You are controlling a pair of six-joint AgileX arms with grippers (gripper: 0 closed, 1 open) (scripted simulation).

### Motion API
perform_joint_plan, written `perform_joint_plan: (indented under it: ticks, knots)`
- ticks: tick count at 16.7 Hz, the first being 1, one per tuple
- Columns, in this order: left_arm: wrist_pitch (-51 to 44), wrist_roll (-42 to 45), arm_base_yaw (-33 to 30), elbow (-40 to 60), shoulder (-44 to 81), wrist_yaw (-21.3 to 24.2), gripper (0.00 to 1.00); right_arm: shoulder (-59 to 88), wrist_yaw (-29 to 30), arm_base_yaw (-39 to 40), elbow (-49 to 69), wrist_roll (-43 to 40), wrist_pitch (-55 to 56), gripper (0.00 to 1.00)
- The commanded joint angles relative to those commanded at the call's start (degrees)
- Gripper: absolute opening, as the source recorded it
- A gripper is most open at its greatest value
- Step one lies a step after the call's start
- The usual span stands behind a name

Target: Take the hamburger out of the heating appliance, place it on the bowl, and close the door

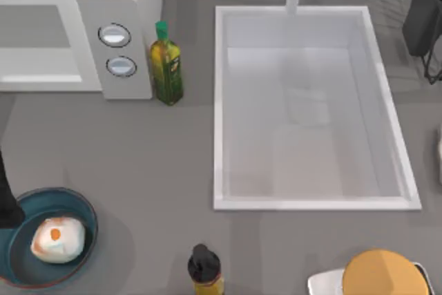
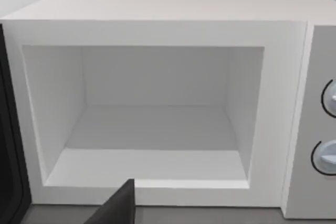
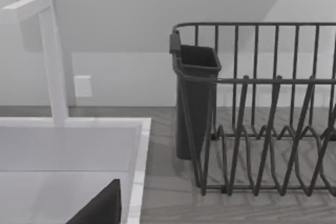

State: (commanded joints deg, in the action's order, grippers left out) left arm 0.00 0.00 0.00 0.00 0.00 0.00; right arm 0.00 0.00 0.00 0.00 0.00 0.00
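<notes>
One hamburger (image 1: 58, 239) sits inside the bowl (image 1: 81, 205) at the near left corner of the table in my top view, whitish with an orange spot facing up, resting toward the middle of the teal dish. My left arm shows as a dark shape at the left edge, just above the bowl and overlapping its rim; my left gripper (image 2: 116, 207) appears in the left wrist view as one dark finger tip low in front of the microwave, and I cannot tell how its fingers stand. That wrist camera looks straight into the heating appliance (image 2: 157, 30), whose pale cavity stands open, with the two round knobs (image 2: 328, 129) on the panel beside it. The door (image 2: 9, 145) is swung out, seen as a dark-edged slab next to the opening. From above, the microwave sits at the far left with a green oil bottle (image 1: 166, 65) just beside its knob panel. The white sink (image 1: 221, 101) takes up the middle and right of the table, a dark-capped bottle (image 1: 205, 271) stands at the near edge, and an orange-yellow disc (image 1: 383, 274) rests on something white at the near right. My right arm is parked at the far right; its wrist view faces the dish rack (image 3: 262, 119) and tap (image 3: 52, 56), with a finger of my right gripper (image 3: 100, 208) low in view, grip state unreadable.
</notes>
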Motion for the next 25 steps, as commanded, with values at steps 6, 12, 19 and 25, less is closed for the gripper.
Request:
perform_joint_plan:
  ticks: [6,12,19,25]
  knots:
    - [0.0,0.0,0.0,0.0,0.0,0.0,0.32,0.0,0.0,0.0,0.0,0.0,0.0,1.0]
    - [0.0,0.0,0.0,0.0,0.0,0.0,0.0,0.0,0.0,0.0,0.0,0.0,0.0,1.0]
    - [0.0,0.0,0.0,0.0,0.0,0.0,0.0,0.0,0.0,0.0,0.0,0.0,0.0,1.0]
    - [5.6,0.1,9.2,-1.3,4.3,9.2,0.0,0.0,0.0,0.0,0.0,0.0,0.0,1.0]
